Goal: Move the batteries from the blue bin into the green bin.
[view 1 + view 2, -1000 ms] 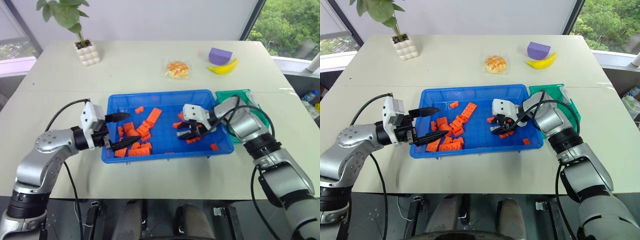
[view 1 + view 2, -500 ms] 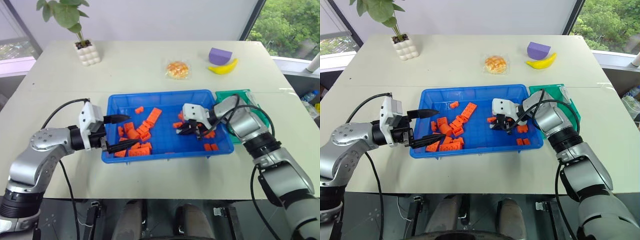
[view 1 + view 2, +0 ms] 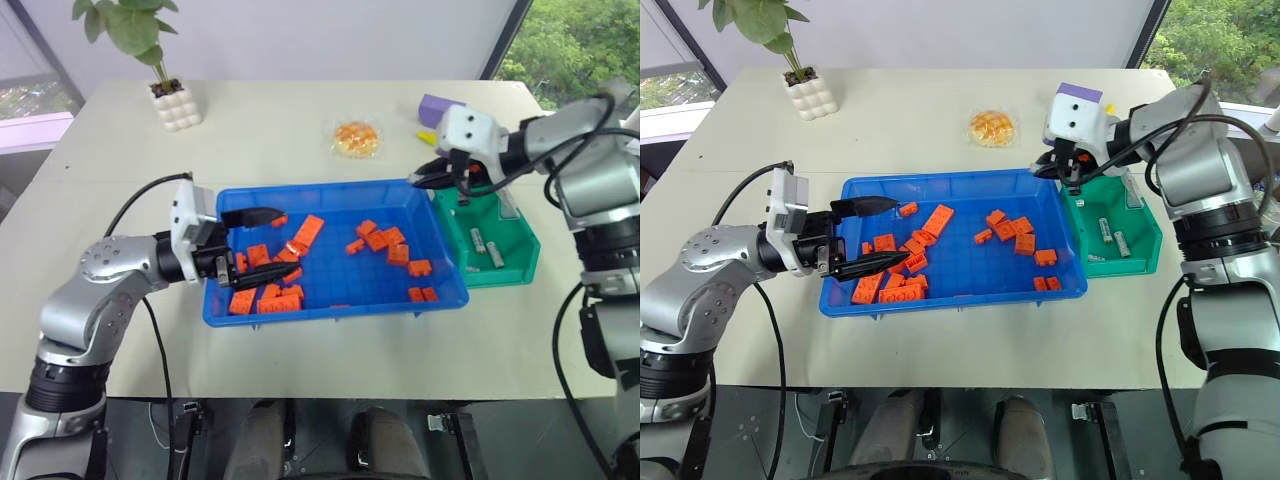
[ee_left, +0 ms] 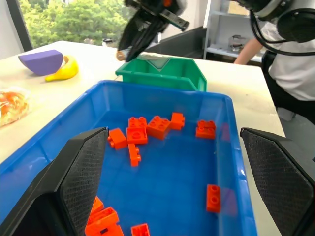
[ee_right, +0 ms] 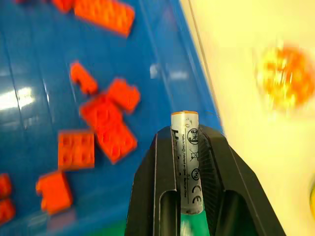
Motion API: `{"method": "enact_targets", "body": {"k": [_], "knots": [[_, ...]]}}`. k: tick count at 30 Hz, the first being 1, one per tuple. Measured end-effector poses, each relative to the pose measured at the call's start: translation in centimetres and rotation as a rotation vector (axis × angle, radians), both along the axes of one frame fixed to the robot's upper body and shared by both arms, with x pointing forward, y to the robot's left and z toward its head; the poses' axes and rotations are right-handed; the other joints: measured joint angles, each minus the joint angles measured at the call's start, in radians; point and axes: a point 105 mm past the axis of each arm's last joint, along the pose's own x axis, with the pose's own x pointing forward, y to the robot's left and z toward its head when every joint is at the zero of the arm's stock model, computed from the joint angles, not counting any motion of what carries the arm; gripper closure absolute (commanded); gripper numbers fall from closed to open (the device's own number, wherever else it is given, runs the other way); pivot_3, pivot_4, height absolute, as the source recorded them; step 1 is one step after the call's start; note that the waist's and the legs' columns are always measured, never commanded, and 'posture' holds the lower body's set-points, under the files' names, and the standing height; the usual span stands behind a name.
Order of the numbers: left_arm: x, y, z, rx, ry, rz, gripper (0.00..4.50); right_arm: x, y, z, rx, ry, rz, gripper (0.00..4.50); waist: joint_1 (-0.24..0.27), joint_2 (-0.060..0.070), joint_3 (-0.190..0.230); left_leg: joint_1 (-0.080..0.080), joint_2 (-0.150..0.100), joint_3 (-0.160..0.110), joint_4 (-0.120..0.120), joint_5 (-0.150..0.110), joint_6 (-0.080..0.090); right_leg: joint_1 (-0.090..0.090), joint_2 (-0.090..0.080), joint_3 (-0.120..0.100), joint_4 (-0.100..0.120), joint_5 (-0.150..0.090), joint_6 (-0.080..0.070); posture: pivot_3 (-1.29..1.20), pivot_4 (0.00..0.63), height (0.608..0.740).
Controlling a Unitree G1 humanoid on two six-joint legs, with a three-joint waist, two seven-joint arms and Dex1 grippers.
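Note:
My right gripper is shut on a silver-grey battery and hangs above the blue bin's far right corner, next to the green bin. The right wrist view has the battery upright between the fingers. Two batteries lie on the green bin's floor. Several orange bricks are scattered in the blue bin. My left gripper is open, level and empty over the blue bin's left end, above a pile of bricks.
On the table beyond the bins are a potted plant, a wrapped bun and a purple block. A banana lies beside the block. A person stands past the table's right side.
My right gripper has lifted out of the blue bin with the battery and swung up and right to the green bin's edge. My left gripper rose slightly.

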Motion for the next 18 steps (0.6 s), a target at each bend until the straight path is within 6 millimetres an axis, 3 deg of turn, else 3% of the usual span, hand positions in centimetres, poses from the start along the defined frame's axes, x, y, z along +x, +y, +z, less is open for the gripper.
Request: {"method": "enact_targets", "body": {"k": [6, 12, 18], "knots": [[1.0, -0.4, 0.2, -0.005, -0.011, -0.03, 0.0, -0.7, -4.8, -2.0, -0.048, 0.021, -0.171, 4.47, 0.004, 0.0, 0.0, 0.0, 0.0, 0.0, 0.0, 0.0, 0.0, 0.0, 0.0, 0.0, 0.0, 0.0, 0.0, 0.0, 0.15, 0.739], [1.4, -0.6, -0.3, -0.004, 0.01, -0.046, 0.0, -0.8, -7.2, -4.1, -0.066, 0.03, -0.28, 4.47, -0.002, 0.0, 0.0, 0.0, 0.0, 0.0, 0.0, 0.0, 0.0, 0.0, 0.0, 0.0, 0.0, 0.0, 0.0, 0.0, 0.15, 0.739], [1.5, -0.6, -0.1, 0.002, -0.005, -0.049, 0.0, -0.3, -8.0, -4.3, -0.059, -0.017, -0.336, 1.44, -0.002, 0.0, 0.0, 0.0, 0.0, 0.0, 0.0, 0.0, 0.0, 0.0, 0.0, 0.0, 0.0, 0.0, 0.0, 0.0, 0.15, 0.739]]}}
